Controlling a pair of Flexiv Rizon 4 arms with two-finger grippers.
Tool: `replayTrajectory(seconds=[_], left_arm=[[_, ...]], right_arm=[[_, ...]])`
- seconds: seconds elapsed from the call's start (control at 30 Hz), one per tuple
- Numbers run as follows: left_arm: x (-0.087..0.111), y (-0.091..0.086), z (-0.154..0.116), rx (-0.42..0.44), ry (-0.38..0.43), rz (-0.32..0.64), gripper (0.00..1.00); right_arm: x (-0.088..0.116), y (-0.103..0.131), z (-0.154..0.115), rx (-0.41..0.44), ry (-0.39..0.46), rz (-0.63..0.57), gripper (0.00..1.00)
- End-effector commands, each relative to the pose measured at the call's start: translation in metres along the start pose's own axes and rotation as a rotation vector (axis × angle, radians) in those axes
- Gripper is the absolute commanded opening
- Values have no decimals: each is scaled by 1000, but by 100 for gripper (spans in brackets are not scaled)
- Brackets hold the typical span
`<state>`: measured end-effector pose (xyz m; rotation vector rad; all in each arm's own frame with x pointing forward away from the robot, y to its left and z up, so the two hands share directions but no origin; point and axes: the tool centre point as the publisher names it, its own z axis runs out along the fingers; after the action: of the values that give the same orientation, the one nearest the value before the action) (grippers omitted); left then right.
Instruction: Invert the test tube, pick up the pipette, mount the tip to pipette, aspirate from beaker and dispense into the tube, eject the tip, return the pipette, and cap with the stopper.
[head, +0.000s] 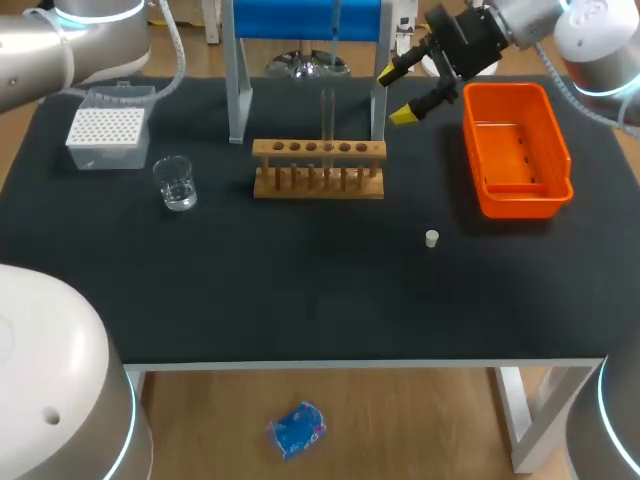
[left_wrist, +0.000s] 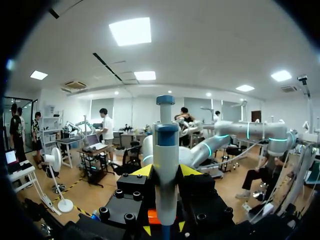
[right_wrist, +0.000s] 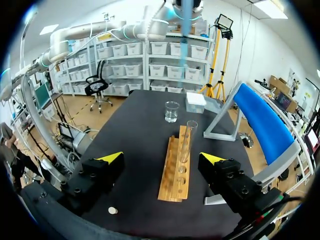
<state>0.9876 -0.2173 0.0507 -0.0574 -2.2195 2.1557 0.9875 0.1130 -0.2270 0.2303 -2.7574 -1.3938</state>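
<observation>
A clear test tube stands upright in the wooden rack, open end up. My right gripper hovers open just right of the rack, by the orange bin; in its wrist view the tube and rack lie ahead between the spread fingers of the right gripper, untouched. My left gripper is shut on the white pipette with a blue top, held high; its blue shaft hangs above the table. A beaker and tip box sit left. The small stopper lies on the mat.
The orange bin stands at the right. A blue pipette stand on grey legs rises behind the rack. My left arm comes in at the back left corner.
</observation>
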Motion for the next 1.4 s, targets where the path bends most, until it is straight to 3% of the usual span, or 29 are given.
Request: replayTrajectory(seconds=[0.03, 0.37, 0.53, 0.8, 1.07, 1.23, 1.3, 1.4], left_arm=[[29, -4, 3, 3, -44, 10, 0], [69, 3, 15, 10, -48, 24, 0], [86, 9, 21, 11, -51, 22, 0], [110, 23, 27, 18, -40, 30, 0], [132, 44, 31, 21, -24, 24, 0], [141, 61, 32, 6, -20, 27, 0], [146, 70, 31, -4, -25, 27, 0], [150, 80, 29, -6, -25, 13, 0]], right_arm=[[0, 0, 0, 1, 0, -1, 100], [0, 0, 0, 1, 0, -1, 100], [17, 11, -14, -31, -30, -41, 100], [62, 27, -31, -120, -81, -92, 100], [121, 38, -36, -233, -119, -98, 100], [151, 42, -34, -285, -103, -88, 100], [164, 42, -33, -343, -91, -64, 100], [172, 41, -32, -373, -59, -80, 100]])
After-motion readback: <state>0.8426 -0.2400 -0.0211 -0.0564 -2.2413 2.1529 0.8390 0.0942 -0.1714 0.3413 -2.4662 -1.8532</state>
